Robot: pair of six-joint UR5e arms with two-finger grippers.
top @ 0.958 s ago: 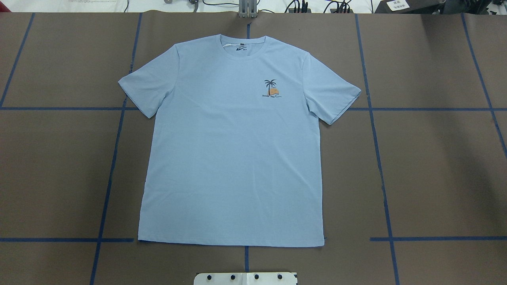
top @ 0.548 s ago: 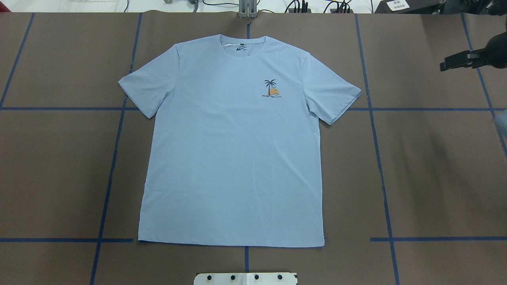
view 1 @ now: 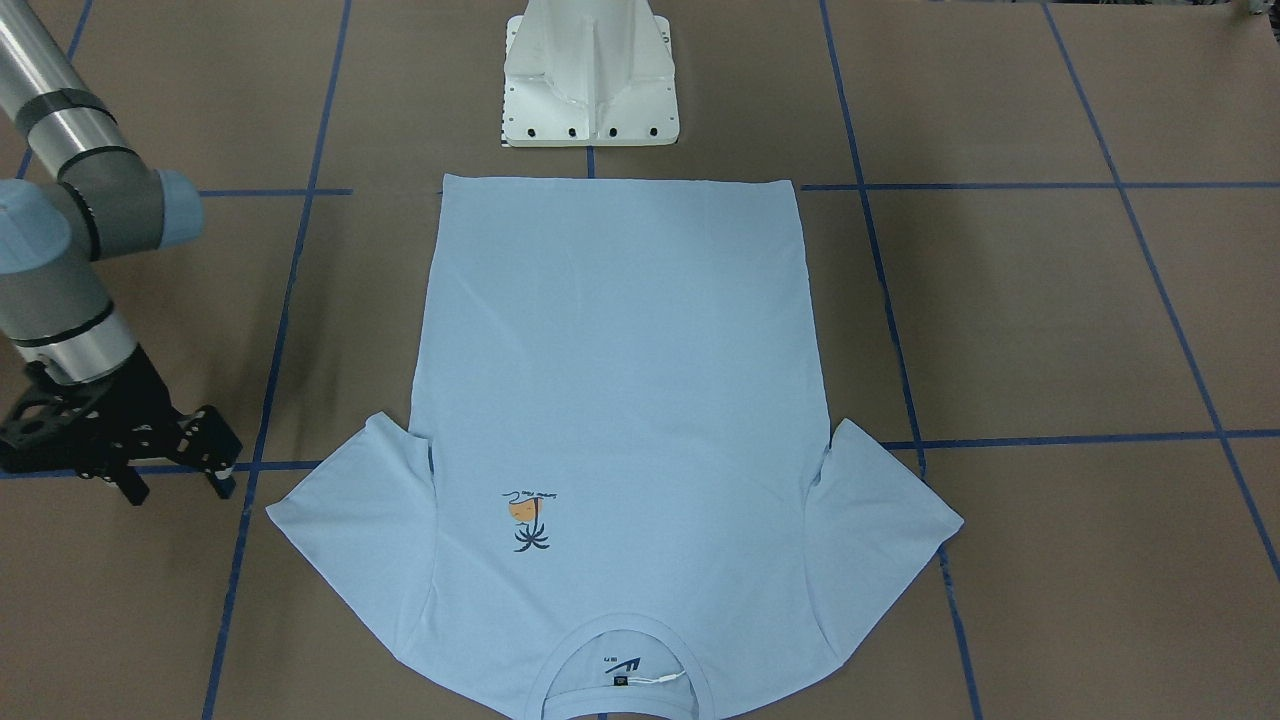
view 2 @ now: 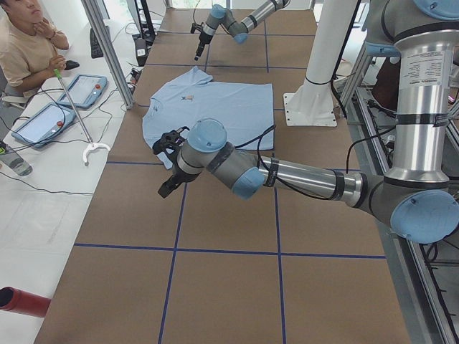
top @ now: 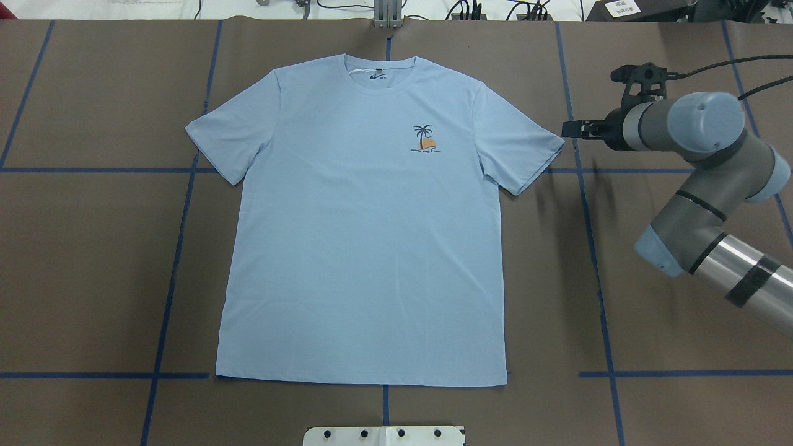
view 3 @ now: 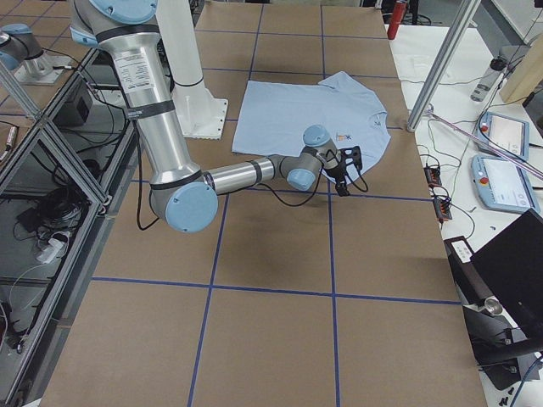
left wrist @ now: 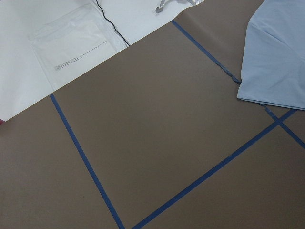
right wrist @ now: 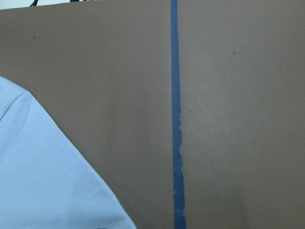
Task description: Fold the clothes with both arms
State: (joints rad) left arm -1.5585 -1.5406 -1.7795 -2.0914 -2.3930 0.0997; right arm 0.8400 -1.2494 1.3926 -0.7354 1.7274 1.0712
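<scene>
**A:** From across the table, where does the T-shirt (view 1: 620,380) lie?

**B:** Flat and face up on the brown table (view 1: 1050,330), with its hem toward the white pedestal (view 1: 590,90) and its collar at the view's bottom edge. The right gripper (view 1: 180,488) hangs just beside the sleeve (view 1: 350,500) on the robot's right. It does not touch the cloth, and its two fingers are spread with nothing between them.

**A:** And from overhead?

**B:** Both sleeves are spread out and the palm print (top: 424,137) shows on the chest. The right arm (top: 700,161) comes in from the right, and its gripper tip sits close to that sleeve's edge, by a blue tape line (top: 585,204).

**A:** The camera at the robot's left end?

**B:** The left arm (view 2: 301,175) is near and large, stretched out over the table. The left gripper (view 2: 165,189) hangs above bare table near the shirt's other sleeve (spread or closed, I cannot tell from here). A person (view 2: 25,43) sits at the white side table (view 2: 43,179).

**A:** The right end?

**B:** The right gripper points down at the table, next to the sleeve.

**A:** And the wrist cameras?

**B:** The left one shows brown table, crossing tape lines and a sleeve corner at the upper right. The right one shows a single tape line and a sleeve edge at the lower left.
</scene>
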